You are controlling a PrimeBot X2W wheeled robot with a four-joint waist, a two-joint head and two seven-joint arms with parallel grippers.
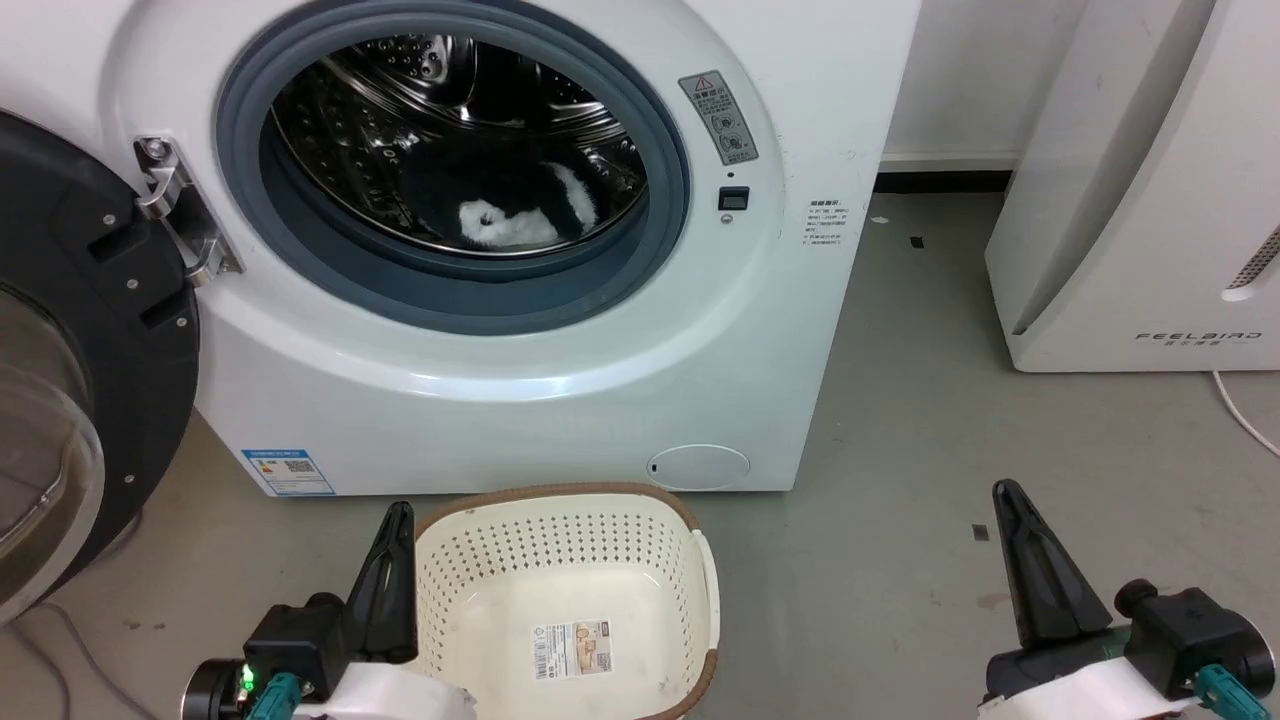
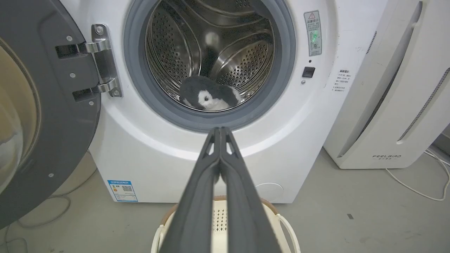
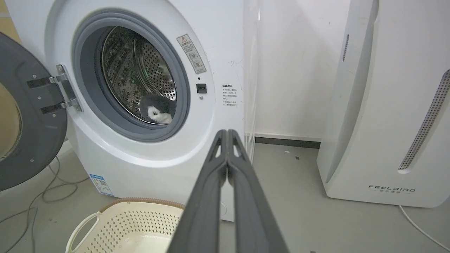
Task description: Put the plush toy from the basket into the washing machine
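The black-and-white plush toy (image 1: 510, 205) lies inside the steel drum of the washing machine (image 1: 560, 390), behind the grey gasket; the same plush toy (image 2: 209, 95) (image 3: 157, 109) shows in both wrist views. On the floor in front stands the cream basket (image 1: 570, 530) with just a paper label on its bottom. My left gripper (image 1: 398, 512) is at the basket's left rim, shut with nothing in it, and its fingertips (image 2: 220, 130) are pressed together. My right gripper (image 1: 1005, 492) hangs over bare floor to the right, also shut and holding nothing, fingertips (image 3: 227, 133) closed.
The dark-rimmed glass door (image 1: 70, 380) stands swung open at the left. A white slanted FEELBIRD appliance (image 1: 1140, 190) stands at the right against the wall, with a white cable (image 1: 1240, 410) on the grey floor. Cables (image 3: 45, 189) lie under the door.
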